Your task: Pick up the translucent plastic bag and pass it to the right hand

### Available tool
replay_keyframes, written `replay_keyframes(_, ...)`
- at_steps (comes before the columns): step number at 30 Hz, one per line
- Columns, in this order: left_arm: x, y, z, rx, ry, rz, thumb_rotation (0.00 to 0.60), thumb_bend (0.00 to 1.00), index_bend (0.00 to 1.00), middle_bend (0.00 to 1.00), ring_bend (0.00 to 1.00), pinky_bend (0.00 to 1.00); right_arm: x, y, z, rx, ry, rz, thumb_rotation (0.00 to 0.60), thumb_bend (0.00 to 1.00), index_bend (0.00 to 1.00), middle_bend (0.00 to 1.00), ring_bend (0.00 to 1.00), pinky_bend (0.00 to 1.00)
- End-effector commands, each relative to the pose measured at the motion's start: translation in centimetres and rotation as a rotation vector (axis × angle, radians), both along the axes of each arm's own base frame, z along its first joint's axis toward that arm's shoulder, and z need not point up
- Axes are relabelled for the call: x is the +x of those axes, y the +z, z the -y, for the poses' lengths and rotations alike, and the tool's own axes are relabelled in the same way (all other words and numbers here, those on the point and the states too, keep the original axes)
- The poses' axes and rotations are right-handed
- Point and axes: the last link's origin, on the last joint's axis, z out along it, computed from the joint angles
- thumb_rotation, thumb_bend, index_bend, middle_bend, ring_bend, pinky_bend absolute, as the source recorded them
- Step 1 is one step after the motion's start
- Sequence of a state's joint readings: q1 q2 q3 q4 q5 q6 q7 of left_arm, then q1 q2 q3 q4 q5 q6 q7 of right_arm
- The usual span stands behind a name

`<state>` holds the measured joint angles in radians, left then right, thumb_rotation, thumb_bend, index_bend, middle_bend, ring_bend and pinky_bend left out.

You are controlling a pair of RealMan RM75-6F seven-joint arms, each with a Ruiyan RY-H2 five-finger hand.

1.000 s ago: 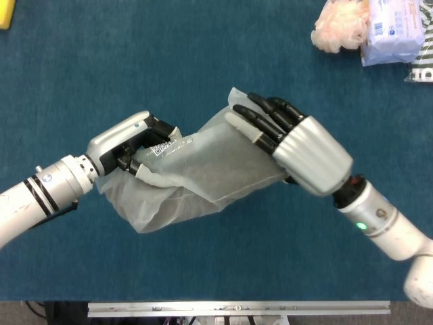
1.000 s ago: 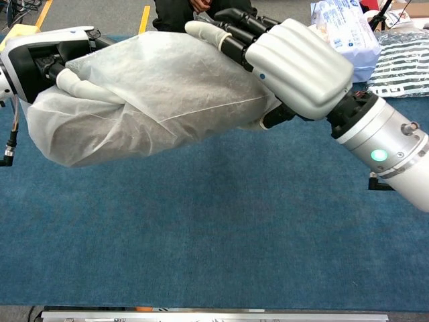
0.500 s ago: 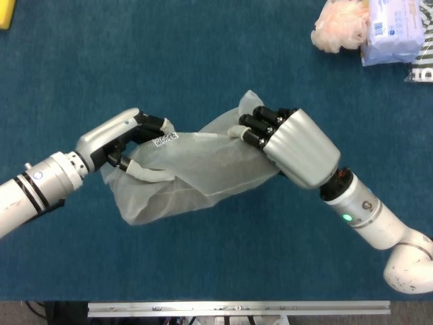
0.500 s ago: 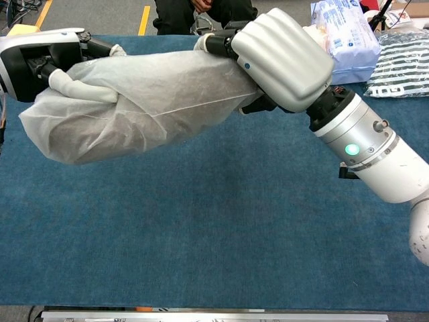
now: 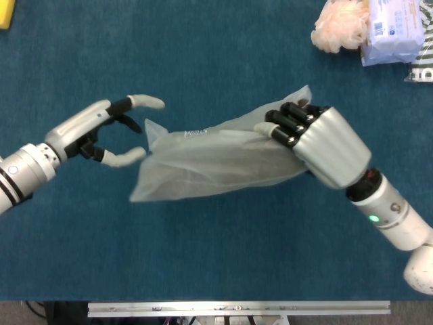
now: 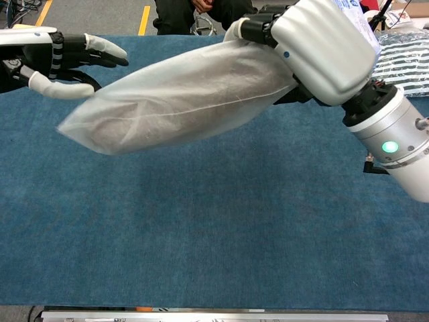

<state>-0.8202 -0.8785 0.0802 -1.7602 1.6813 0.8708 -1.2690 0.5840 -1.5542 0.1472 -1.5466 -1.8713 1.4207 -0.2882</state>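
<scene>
The translucent plastic bag [image 5: 210, 159] hangs above the blue table, stretching left from my right hand [image 5: 318, 139], which grips its right end with curled fingers. In the chest view the bag [image 6: 181, 94] droops to the lower left from the same right hand [image 6: 322, 40]. My left hand [image 5: 101, 128] is to the left of the bag, apart from it, fingers spread and holding nothing; the chest view shows that left hand [image 6: 53, 60] at the upper left, just clear of the bag's free end.
At the table's far right corner lie a peach-coloured crumpled item [image 5: 342, 26], a white-blue packet [image 5: 392, 30] and a striped bag [image 6: 402, 64]. A yellow object [image 5: 5, 12] sits at the far left corner. A metal rail [image 5: 237, 308] runs along the near edge.
My left hand has let go of the bag and drawn back to the left with fingers spread. My right hand has closed on the bag and carried it to the right.
</scene>
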Motion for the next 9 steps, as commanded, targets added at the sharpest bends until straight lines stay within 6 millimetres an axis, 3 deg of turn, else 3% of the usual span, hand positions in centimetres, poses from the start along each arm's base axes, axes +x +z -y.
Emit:
replay_keyframes(1,-0.8,0.5,-0.4,0.037,0.01,-0.036,0.6,0.38,0.13,0.09,0.02,0.24,-0.6,0.8,-0.4,-0.012,0.004,0.002,0.6,0.73,0.81,0.69,0.72,0.89)
replay_keyframes(9,-2.2,1.0,-1.1,0.106,0.043,-0.08,0.6,0.38,0.13,0.08,0.01,0.21,-2.0,2.8,-1.4,-0.048,0.011,0.012,0.6,0.73,0.81,0.69,0.73,0.89)
